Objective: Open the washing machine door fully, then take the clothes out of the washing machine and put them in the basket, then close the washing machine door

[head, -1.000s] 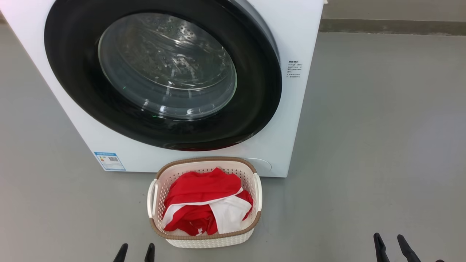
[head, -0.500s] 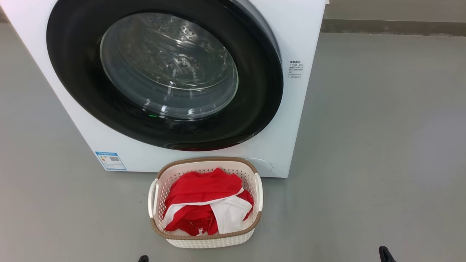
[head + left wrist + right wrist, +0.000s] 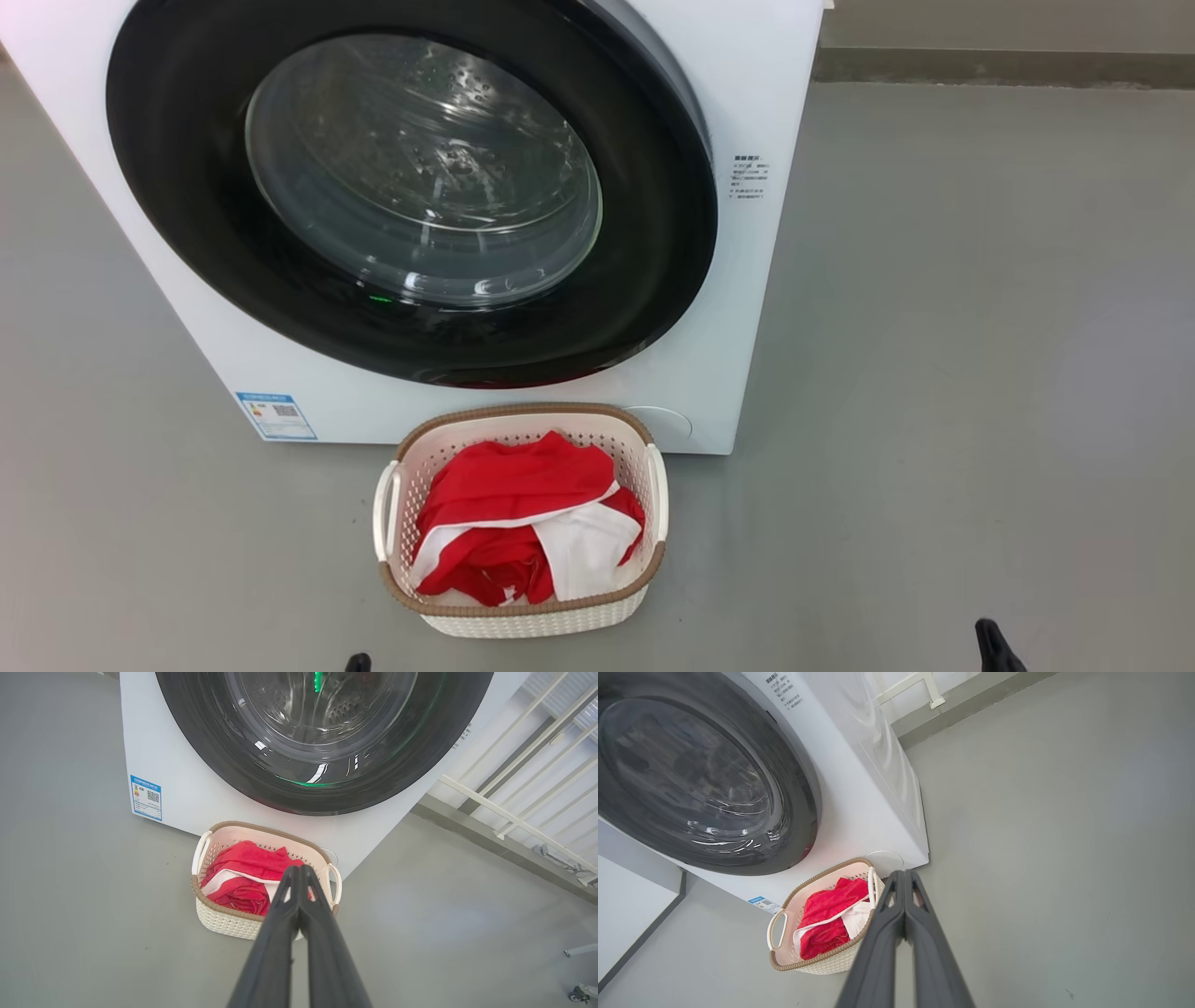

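The white washing machine (image 3: 738, 308) fills the upper left of the head view, and its black-rimmed glass washing machine door (image 3: 411, 187) lies flat against the front. On the floor just before it stands the cream basket (image 3: 541, 623), holding the red and white clothes (image 3: 509, 504). My left gripper (image 3: 358, 663) peeks in at the bottom edge, left of the basket; in its wrist view the left gripper (image 3: 297, 870) has its fingers pressed together, empty. My right gripper (image 3: 991, 639) is at the lower right, and the right gripper (image 3: 903, 873) is likewise shut on nothing.
Grey floor (image 3: 934, 373) stretches to the right of the machine. A wall skirting (image 3: 1008, 67) runs along the back. White railings (image 3: 523, 779) stand beyond the machine's right side. A blue sticker (image 3: 275, 415) marks the machine's lower left corner.
Both grippers have gone from open to shut and dropped toward the bottom edge of the head view. The camera shifted slightly; the basket, clothes and door stay put.
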### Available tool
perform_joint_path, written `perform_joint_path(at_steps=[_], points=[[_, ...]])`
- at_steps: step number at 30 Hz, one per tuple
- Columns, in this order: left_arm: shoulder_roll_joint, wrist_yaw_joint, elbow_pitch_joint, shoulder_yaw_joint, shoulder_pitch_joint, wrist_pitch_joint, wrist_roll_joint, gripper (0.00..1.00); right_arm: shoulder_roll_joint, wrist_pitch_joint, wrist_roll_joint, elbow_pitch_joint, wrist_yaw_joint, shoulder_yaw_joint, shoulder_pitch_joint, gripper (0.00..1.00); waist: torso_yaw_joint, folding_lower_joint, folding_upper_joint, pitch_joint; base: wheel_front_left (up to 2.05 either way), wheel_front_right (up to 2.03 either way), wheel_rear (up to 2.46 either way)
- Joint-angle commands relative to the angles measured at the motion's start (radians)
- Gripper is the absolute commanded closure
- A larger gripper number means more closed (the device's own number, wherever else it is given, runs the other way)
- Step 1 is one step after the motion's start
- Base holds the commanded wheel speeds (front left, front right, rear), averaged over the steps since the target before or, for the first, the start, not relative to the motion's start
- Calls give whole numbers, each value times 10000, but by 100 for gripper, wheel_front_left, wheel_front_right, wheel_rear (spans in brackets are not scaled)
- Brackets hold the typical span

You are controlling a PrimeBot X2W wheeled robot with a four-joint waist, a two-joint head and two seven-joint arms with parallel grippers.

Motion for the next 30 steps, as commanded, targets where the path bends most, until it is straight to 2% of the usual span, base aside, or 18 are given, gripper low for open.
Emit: perform_joint_path(at_steps=[1, 30], points=[[134, 3, -202, 151, -389, 54, -293, 100, -122, 47, 287, -236, -2, -42, -422, 100, -13, -1, 0, 0, 0, 0, 0], [191, 3, -203, 464, -1014, 810, -3377, 100, -138, 893, 2858, -320, -4, -188, -1242, 100, -251, -1, 0, 9, 0, 0, 0]])
